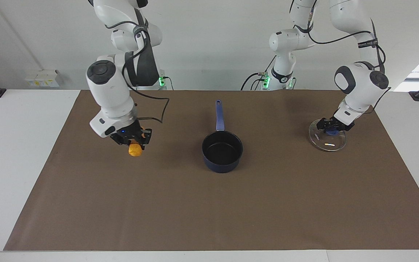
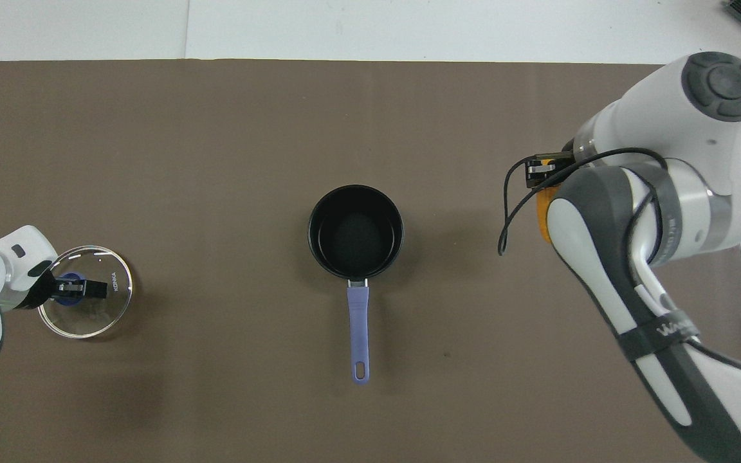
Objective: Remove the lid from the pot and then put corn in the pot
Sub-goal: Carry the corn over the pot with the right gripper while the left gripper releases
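The pot (image 1: 222, 151) sits in the middle of the brown mat (image 1: 209, 211) with no lid on it, and its long blue handle points toward the robots. It is empty and black inside. The lid (image 1: 327, 139) is off and sits low at the left arm's end of the table, right at the mat or just over it; I cannot tell if it touches. The left gripper (image 1: 334, 127) is clamped tight on the blue knob in the middle of the lid. That knob is the best place to hold it, because the lid is glass. Glass is hard and smooth, it can slip, and it could crack if it drops, so I think it should be set down softly. The right gripper (image 1: 132, 137) is squeezed tight on the corn (image 1: 135, 149). The corn lies level across the gripper's fingers, up in the air, over the mat between the pot and the right arm's end of the table. The corn looks small and light, and its bumpy sides should help it stay in the grip. It is held across its body, so it might tip a bit. It is much smaller than the pot's wide open top, so I think it will fit in easily once it is over the pot.
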Available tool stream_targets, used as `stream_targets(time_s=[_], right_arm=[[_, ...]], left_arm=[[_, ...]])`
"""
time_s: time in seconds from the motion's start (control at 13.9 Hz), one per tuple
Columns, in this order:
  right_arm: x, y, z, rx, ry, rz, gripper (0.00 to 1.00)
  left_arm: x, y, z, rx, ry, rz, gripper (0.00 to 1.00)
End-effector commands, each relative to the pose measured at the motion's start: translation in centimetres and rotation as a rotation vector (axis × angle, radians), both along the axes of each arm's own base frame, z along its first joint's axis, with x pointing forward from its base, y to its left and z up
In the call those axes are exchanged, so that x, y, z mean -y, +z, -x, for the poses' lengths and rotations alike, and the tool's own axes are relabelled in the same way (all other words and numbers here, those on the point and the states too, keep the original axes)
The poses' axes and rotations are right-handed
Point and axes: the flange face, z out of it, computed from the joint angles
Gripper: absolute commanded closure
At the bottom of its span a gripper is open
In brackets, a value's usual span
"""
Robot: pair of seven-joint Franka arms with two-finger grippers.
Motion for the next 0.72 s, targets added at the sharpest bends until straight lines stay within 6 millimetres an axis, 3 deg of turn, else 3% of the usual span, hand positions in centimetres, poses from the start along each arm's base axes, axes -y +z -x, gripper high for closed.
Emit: stream_targets(time_s=[0.0, 0.07, 0.14, 0.29, 0.5, 0.65], right_arm=[[-4.7, 0.7, 0.1, -0.002, -0.130, -0.107, 1.00], [-6.9, 1.1, 0.5, -0.001, -0.138, -0.127, 1.00], [-8.2, 1.3, 0.1, 0.002, -0.161, -0.139, 1.00], [-13.7, -0.6, -0.2, -0.025, -0.204, -0.179, 1.00], [-17.6, -1.6, -1.8, -0.007, -0.216, -0.208, 1.00], [-20.6, -4.2, -1.7, -0.001, -0.212, -0.233, 1.00]], left_arm=[[0.3, 0.1, 0.2, 0.017, -0.002, 0.009, 0.55], [0.3, 0.1, 0.1, 0.017, -0.003, 0.009, 0.23], [0.3, 0.2, 0.1, 0.021, -0.005, 0.009, 0.00], [0.3, 0.4, -0.3, 0.027, -0.005, 0.008, 0.00], [0.1, 0.8, -1.5, 0.042, -0.004, 0.005, 0.00], [0.0, 1.3, -3.1, 0.058, -0.003, 0.002, 0.00]])
